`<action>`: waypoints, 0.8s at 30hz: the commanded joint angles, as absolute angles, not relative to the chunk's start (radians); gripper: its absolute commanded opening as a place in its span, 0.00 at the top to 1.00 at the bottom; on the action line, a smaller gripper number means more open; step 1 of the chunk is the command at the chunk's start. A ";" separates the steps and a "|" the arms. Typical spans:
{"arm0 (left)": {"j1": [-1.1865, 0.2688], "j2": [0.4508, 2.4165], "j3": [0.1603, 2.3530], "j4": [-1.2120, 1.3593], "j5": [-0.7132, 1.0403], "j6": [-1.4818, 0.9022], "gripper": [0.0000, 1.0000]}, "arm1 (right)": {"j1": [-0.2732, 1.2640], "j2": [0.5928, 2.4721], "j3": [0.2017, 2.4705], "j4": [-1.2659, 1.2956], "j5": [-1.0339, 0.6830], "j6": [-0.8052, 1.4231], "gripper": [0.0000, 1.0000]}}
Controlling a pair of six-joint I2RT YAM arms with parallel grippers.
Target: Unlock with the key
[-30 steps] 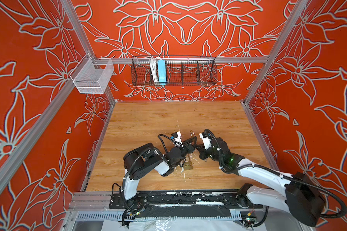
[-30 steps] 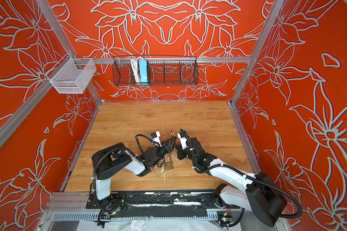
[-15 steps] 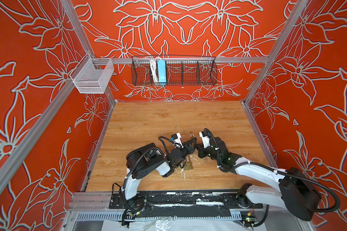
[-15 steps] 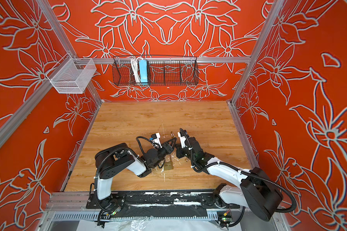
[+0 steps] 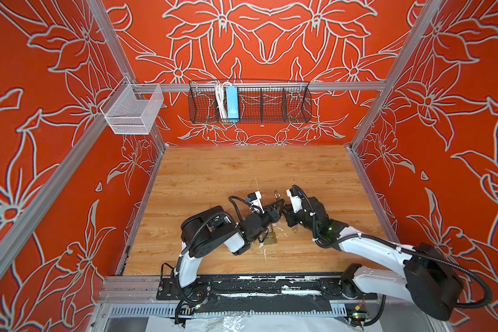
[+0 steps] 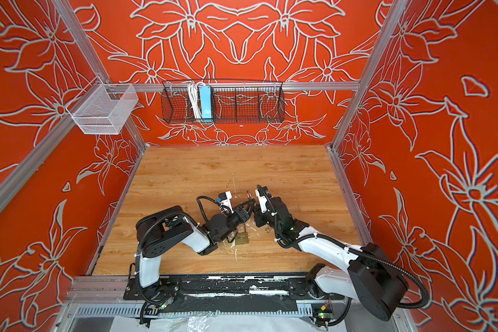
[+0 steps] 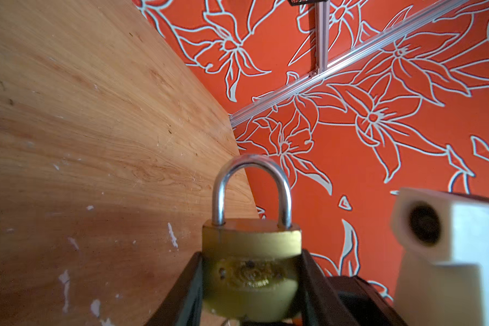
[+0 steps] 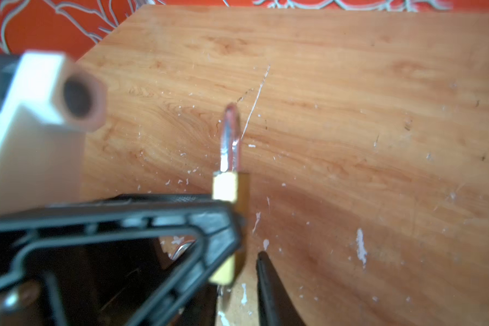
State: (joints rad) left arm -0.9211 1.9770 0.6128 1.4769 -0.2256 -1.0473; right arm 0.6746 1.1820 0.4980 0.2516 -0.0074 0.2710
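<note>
Your left gripper [image 7: 250,282] has its black fingers [image 7: 187,285] clamped on the body of a small brass padlock [image 7: 251,242] with a silver steel shackle. The shackle is closed, with both legs seated in the body. In both top views the lock [image 5: 277,195] sits at the tips of the left gripper [image 5: 276,205], lifted off the light wooden bench [image 5: 242,172], near the middle of its front half. The shackle points toward the back wall.

Your right gripper [image 5: 284,213] faces the left one, tip to tip. Its wrist view shows both of its black fingers [image 8: 268,282], just beside the lower end of the small brass padlock [image 8: 229,183], with a sliver of bench showing between them. One finger is partly hidden, but you can tell that the pair stand apart.

A second brass padlock [image 5: 270,239] lies flat on the bench under the left wrist, well clear of both grippers' tips. A small silvery ring [image 5: 294,230] lies on the bench just beside the right arm. It is too small to tell whether it belongs to the key.
</note>
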 commanded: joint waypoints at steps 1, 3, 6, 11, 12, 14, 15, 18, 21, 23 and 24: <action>-0.956 1.966 0.580 1.418 -0.050 -1.080 1.00 | 0.684 1.156 0.579 0.505 -0.023 0.250 0.57; -0.926 1.957 0.561 1.419 -0.053 -1.121 1.00 | 0.684 1.163 0.583 0.477 -0.020 0.248 0.52; -0.878 1.933 0.530 1.418 -0.063 -1.153 1.00 | 0.684 1.166 0.585 0.434 -0.032 0.242 0.42; -0.805 1.889 0.505 1.368 -0.035 -1.172 1.00 | 0.684 1.141 0.557 0.416 -0.046 0.228 0.39; -0.797 1.876 0.504 1.355 -0.027 -1.154 1.00 | 0.684 1.129 0.546 0.428 -0.054 0.226 0.38; -0.793 1.849 0.511 1.320 -0.013 -1.099 1.00 | 0.684 1.107 0.527 0.458 -0.079 0.228 0.38; -0.792 1.832 0.521 1.290 0.016 -1.056 1.00 | 0.684 1.098 0.522 0.466 -0.079 0.237 0.37; -0.793 1.770 0.570 1.125 0.072 -0.947 1.00 | 0.665 1.092 0.529 0.441 -0.069 0.272 0.35; -0.794 1.722 0.593 1.001 0.066 -0.838 1.00 | 0.608 1.082 0.532 0.435 -0.125 0.340 0.34; -0.797 1.697 0.591 0.979 0.051 -0.752 1.00 | 0.565 1.079 0.531 0.445 -0.193 0.379 0.34; -0.799 1.687 0.589 0.963 0.037 -0.714 1.00 | 0.553 1.076 0.532 0.441 -0.201 0.387 0.34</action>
State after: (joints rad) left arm -0.7940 1.7332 0.5762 1.0191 0.0402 -0.8810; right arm 0.5884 1.0950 0.5282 0.4175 -0.1242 0.3157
